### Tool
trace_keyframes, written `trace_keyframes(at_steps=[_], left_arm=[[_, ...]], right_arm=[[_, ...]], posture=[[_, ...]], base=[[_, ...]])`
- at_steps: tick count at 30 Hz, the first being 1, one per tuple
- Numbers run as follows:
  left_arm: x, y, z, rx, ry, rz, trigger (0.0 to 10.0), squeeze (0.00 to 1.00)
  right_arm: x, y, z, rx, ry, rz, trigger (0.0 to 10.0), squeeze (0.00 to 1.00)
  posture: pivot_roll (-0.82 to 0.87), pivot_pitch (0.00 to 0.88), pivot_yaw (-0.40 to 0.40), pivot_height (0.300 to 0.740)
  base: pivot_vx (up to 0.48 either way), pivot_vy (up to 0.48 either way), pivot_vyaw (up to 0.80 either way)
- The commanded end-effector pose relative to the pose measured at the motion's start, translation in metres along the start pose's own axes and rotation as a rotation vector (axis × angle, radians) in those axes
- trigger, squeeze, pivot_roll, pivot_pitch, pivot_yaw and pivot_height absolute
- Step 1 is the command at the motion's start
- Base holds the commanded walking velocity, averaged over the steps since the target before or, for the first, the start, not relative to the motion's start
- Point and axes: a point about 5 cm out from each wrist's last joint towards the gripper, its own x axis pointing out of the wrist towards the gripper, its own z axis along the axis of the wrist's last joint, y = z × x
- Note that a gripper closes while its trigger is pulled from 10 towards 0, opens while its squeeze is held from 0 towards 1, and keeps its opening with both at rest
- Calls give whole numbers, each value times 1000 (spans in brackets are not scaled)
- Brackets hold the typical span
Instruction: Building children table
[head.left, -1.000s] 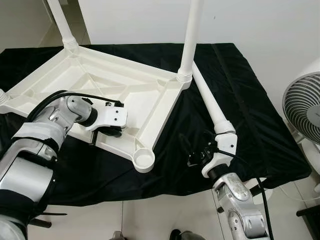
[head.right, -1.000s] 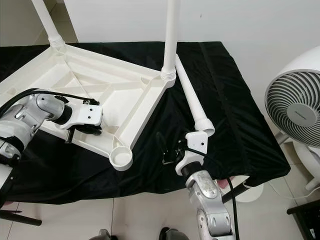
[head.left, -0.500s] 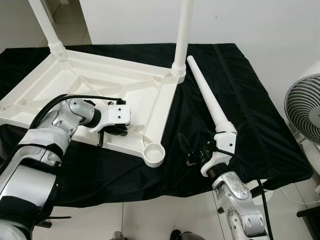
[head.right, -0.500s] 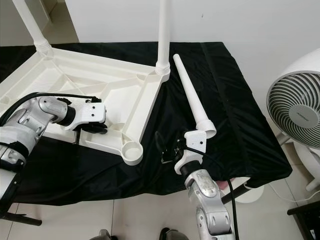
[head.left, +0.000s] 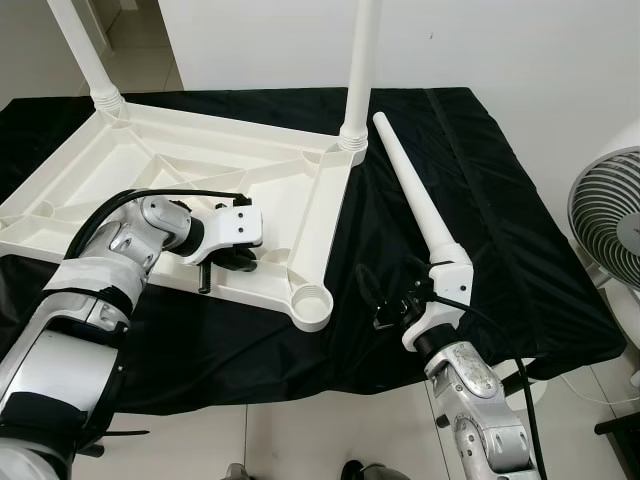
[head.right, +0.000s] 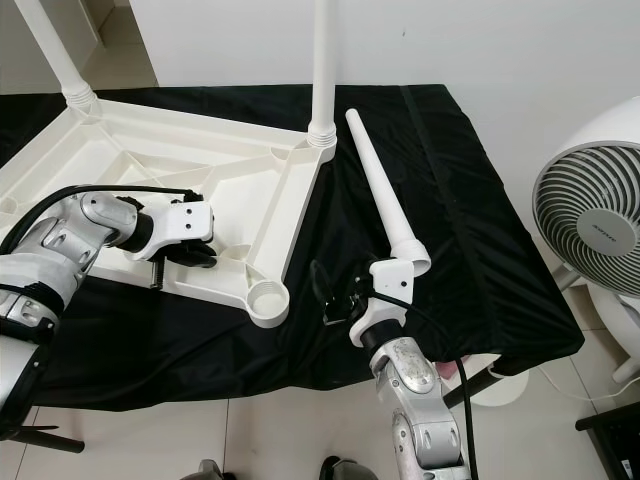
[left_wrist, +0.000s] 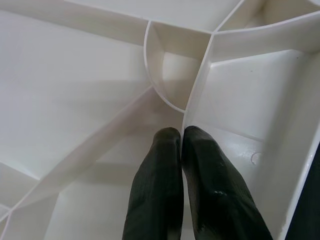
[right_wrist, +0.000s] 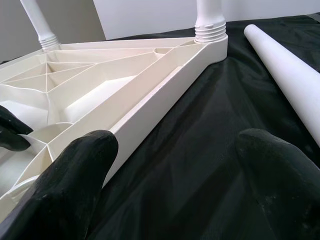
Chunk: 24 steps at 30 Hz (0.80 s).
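Two grippers, one upturned white table top (head.left: 190, 170) on a black cloth (head.left: 470, 180).
Left gripper (left_wrist: 181, 134): fingers (left_wrist: 155, 190) pressed together, pinching a thin rib inside the top's underside, at its 6 o'clock edge. Right gripper (right_wrist: 175, 145): fingers (right_wrist: 75, 170) spread wide, touching nothing, near the empty corner socket (head.left: 311, 301). Loose leg (head.left: 415, 195) lies at 3 o'clock. Fan (head.right: 590, 230) hub lettering is too small to read.

Head eyes look steeply down on the desk (head.left: 480, 170); wrist cameras sit close, both sharing the tabletop (right_wrist: 150, 107) underside
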Motion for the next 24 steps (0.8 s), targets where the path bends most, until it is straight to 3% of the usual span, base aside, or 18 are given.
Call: trace_keyframes(at_steps=[1, 3, 4, 13, 14, 15, 20, 24], left_arm=[[17, -3, -31, -135, 84, 398, 10000, 0], [18, -4, -27, -133, 55, 388, 10000, 0], [17, -5, -24, -121, 35, 365, 10000, 1000], [12, -7, -16, -52, -2, 295, 10000, 1000], [8, -7, -11, -14, -22, 267, 10000, 1000], [4, -6, -6, 17, -51, 245, 10000, 0], [-4, -1, 6, 56, -109, 229, 10000, 0], [-14, 5, 24, 24, -241, 242, 10000, 0]], right_arm=[[-1, -2, -3, 6, 15, -12, 10000, 0], [0, -2, -3, 4, 15, -10, 10000, 0], [0, -2, -3, 3, 15, -8, 10000, 0], [2, -2, -3, 3, 15, -3, 10000, 0], [3, -2, -3, 5, 14, 0, 10000, 0], [4, -2, -2, 8, 12, 2, 10000, 0], [5, -1, -2, 9, 8, 7, 10000, 0], [9, -2, 2, -4, -6, 12, 10000, 0]], posture=[[69, 146, 7, 740], [69, 146, 7, 740], [69, 146, 7, 740], [75, 147, 1, 740], [80, 147, -5, 740], [81, 147, -8, 740], [81, 147, -16, 740], [78, 146, -22, 740]], base=[[0, 0, 0], [0, 0, 0], [0, 0, 0], [0, 0, 0], [0, 0, 0], [0, 0, 0], [0, 0, 0], [0, 0, 0]])
